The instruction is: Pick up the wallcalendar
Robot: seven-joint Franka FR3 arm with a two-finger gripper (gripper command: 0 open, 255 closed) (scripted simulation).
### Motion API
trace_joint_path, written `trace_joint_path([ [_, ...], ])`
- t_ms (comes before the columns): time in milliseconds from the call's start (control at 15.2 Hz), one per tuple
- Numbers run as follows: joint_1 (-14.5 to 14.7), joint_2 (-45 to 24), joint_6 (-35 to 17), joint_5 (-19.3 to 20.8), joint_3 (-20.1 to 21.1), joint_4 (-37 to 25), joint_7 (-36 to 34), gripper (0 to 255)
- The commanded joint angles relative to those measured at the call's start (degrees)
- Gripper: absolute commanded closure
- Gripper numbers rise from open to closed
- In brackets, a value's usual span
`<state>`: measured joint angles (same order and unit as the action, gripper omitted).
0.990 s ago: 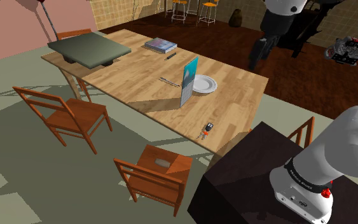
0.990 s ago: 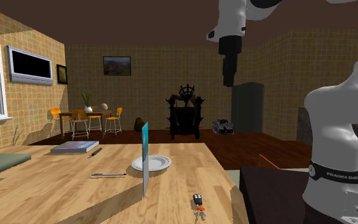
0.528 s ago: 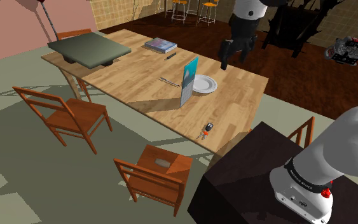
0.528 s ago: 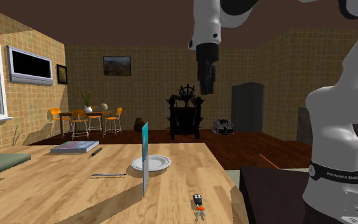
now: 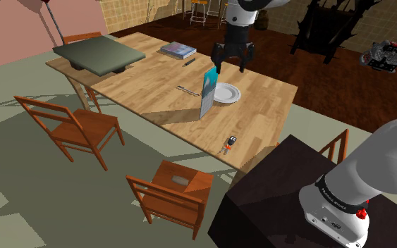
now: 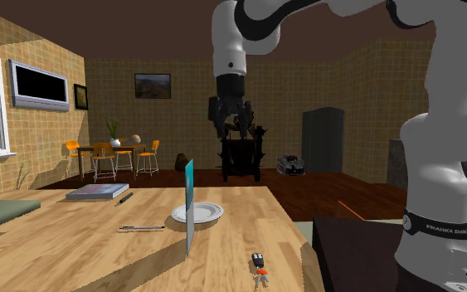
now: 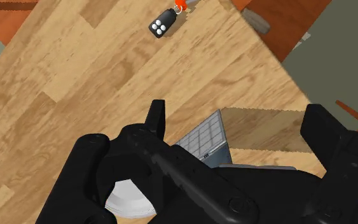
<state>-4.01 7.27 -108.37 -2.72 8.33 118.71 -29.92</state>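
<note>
The gripper point(image 5: 230, 67) has been carried across the shoulder view from the upper right, beyond the far edge of the surface point(image 5: 260, 106), to a place over the surface, above the wallcalendar point(image 5: 209, 90) and the white plate point(image 5: 226, 93). In the second exterior view the gripper point(image 6: 233, 131) has been brought leftwards and lowered from near the top edge, and it is now held well above the wallcalendar's top. The hand has also been turned: what was seen as one narrow dark shape is now seen with its two fingers point(image 5: 217, 67) standing apart. The white arm point(image 6: 228, 41) has been swung along, so that it now arches across the top of the second exterior view.
</note>
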Motion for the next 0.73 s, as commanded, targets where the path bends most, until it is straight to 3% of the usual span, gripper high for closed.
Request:
trace_joint_path([
  [0, -0.4, -4.6, -0.5, -0.5, 0.1, -3.8, -4.3, 0],
  [660, -1.7, -27.5, -0.4, -3.5, -2.4, -26.2, -21.2, 0],
])
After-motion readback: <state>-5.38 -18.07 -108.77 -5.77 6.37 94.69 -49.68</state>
